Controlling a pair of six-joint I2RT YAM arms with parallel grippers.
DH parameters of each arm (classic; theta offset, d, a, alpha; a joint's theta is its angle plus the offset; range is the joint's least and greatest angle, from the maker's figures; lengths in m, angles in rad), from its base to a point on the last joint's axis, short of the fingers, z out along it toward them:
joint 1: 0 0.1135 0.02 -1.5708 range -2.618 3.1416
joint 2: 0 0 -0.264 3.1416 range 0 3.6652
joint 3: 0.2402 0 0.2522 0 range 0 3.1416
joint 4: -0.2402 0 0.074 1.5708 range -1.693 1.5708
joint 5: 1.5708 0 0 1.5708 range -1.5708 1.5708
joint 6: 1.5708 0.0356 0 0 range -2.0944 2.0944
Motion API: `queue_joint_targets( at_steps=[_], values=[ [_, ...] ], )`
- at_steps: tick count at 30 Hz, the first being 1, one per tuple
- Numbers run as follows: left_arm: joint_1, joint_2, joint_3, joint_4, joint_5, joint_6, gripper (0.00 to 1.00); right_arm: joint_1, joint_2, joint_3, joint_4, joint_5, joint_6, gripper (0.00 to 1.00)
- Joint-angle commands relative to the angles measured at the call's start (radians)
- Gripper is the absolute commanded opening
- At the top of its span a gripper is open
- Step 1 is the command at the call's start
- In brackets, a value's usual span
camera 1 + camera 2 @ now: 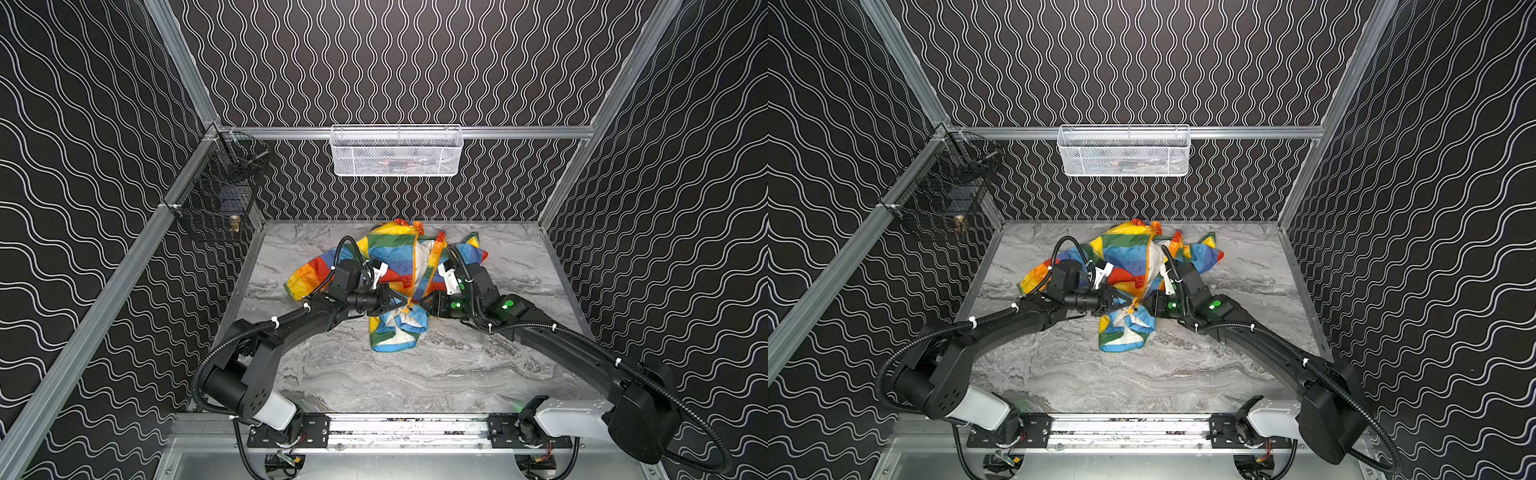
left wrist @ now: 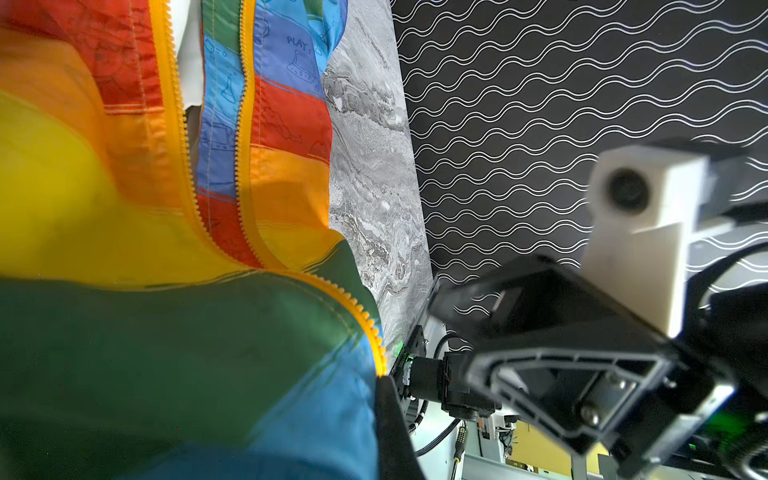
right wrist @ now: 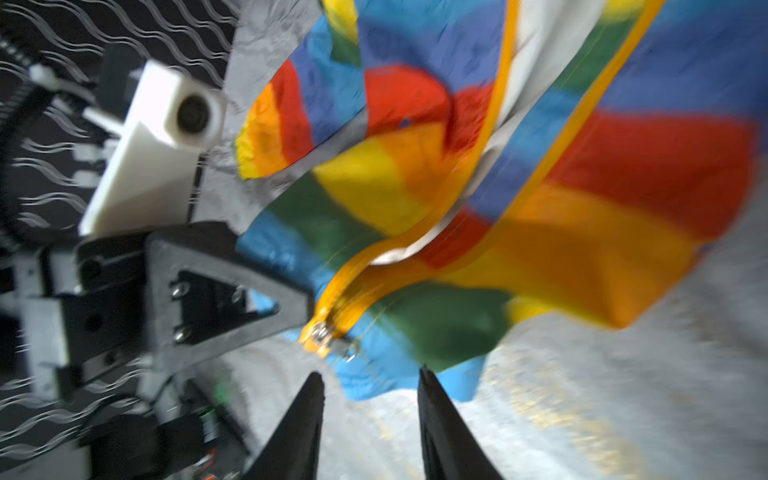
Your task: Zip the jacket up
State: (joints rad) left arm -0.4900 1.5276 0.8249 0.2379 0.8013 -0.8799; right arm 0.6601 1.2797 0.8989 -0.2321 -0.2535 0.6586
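The rainbow-striped jacket (image 1: 395,257) lies crumpled on the marble table (image 1: 415,374), its front spread apart with white lining showing between the two orange zipper rows (image 2: 174,124). My left gripper (image 1: 400,302) is shut on the jacket's lower front edge next to the zipper's bottom end; in the left wrist view one dark finger (image 2: 390,419) shows and cloth hides the other. The metal zipper slider (image 3: 332,338) hangs at that bottom end. My right gripper (image 3: 370,380) is open just short of the slider, with nothing between its fingers (image 3: 428,399). That view is blurred.
A white mesh basket (image 1: 397,151) hangs on the back wall and a black wire basket (image 1: 216,203) on the left wall. Patterned walls close in the table on three sides. Both arms reach in from the front rail (image 1: 407,428).
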Motion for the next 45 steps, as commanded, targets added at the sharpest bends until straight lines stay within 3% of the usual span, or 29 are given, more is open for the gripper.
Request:
queue_joint_targets(
  at_steps=[1, 9, 45],
  values=[
    [0.001, -0.009, -0.004, 0.041, 0.022, 0.014, 0.0, -0.003, -0.009, -0.038, 0.177, -0.134, 0.167, 0.4],
    [0.001, -0.01, -0.019, 0.089, 0.036, -0.021, 0.0, -0.002, -0.016, -0.12, 0.311, -0.175, 0.287, 0.41],
    [0.001, -0.001, -0.059, 0.219, 0.056, -0.124, 0.0, -0.028, 0.047, -0.204, 0.508, -0.227, 0.387, 0.53]
  ],
)
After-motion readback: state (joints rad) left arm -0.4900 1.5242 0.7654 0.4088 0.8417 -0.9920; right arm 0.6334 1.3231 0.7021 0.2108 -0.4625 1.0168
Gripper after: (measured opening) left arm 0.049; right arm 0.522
